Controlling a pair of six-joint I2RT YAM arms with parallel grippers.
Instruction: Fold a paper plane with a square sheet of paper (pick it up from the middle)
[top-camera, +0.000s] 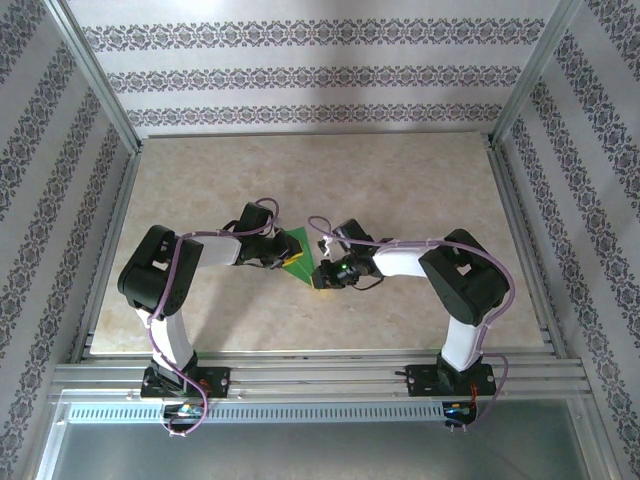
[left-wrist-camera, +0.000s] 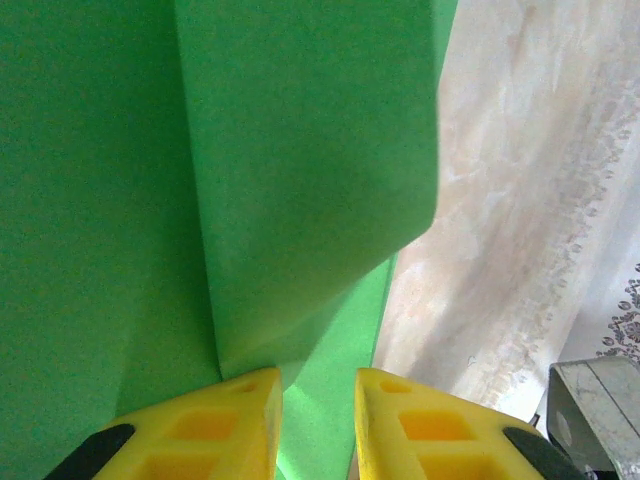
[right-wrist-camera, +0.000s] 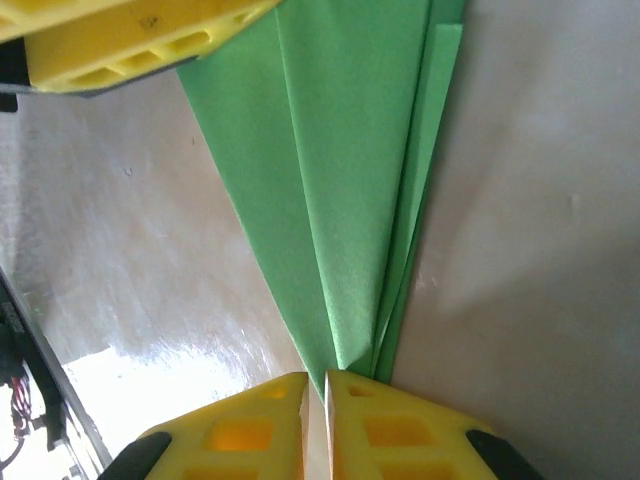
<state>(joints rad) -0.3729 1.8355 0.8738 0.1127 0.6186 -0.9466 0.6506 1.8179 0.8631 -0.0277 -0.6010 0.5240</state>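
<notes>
The bright green paper plane (top-camera: 299, 260) lies mid-table between my two grippers, folded into a narrow pointed dart with layered flaps (right-wrist-camera: 340, 200). My right gripper (right-wrist-camera: 325, 395) is slightly open at its pointed tip, which runs into the thin slit between the yellow fingers; from above, this gripper (top-camera: 322, 275) sits at the paper's near end. My left gripper (left-wrist-camera: 318, 400) stands open at the wide end, its fingers apart over the green paper (left-wrist-camera: 300, 150), with a raised flap edge meeting the left fingertip (left-wrist-camera: 250, 395). Its yellow finger (right-wrist-camera: 130, 40) also reaches into the right wrist view, top left.
The beige marbled tabletop (top-camera: 400, 180) spreads around the paper on all sides. Aluminium frame rails (top-camera: 320, 375) run along the near edge and up both sides, with patterned walls (top-camera: 320, 70) behind. A grey metal block (left-wrist-camera: 595, 410) sits at the left wrist view's lower right.
</notes>
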